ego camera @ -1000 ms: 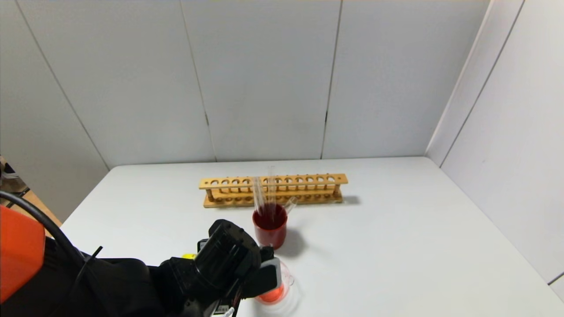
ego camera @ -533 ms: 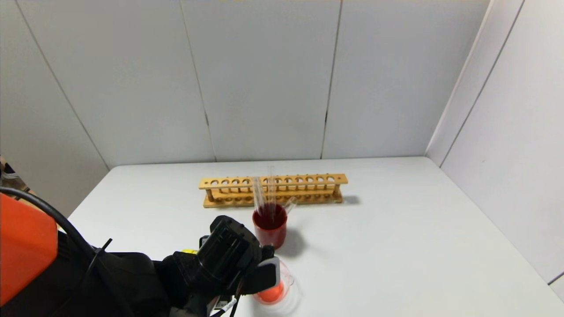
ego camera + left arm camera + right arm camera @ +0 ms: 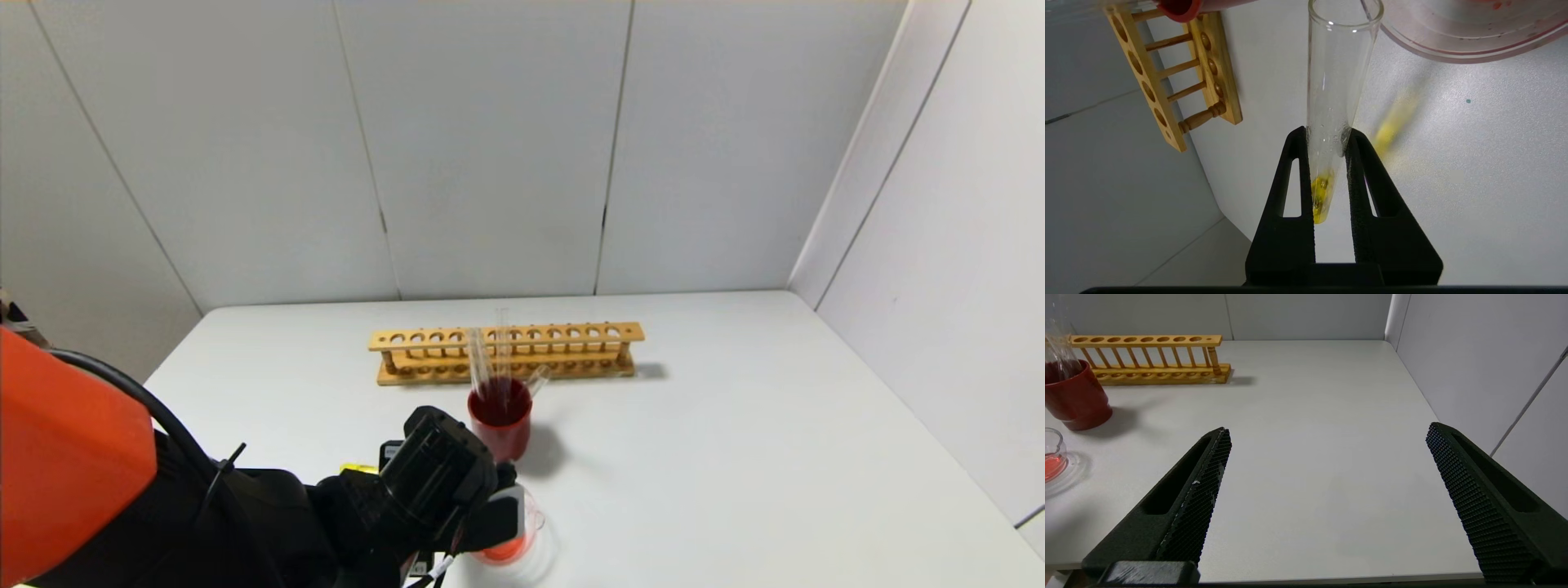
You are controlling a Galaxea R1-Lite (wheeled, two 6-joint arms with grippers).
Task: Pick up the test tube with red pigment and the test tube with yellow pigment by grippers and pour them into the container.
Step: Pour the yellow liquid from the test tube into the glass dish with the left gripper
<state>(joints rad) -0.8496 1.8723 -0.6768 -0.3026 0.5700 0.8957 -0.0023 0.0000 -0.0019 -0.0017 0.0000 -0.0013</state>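
Beaker [image 3: 522,535] beside my left tool [image 3: 1327,134], which, clamped on the yellow tube [image 3: 1337,94], has edged closer for pouring; right tool [image 3: 1327,465] gapes idle.

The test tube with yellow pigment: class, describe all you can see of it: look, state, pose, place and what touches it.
The test tube with yellow pigment is a thin, clear glass tube with a rounded bottom and an open rim. A little yellow liquid lies at its closed end, and droplets cling to the inner wall. The left gripper is shut on its lower part, a black finger on either side. The tube is held above the white table, its mouth close to the container, which holds some orange-red liquid.
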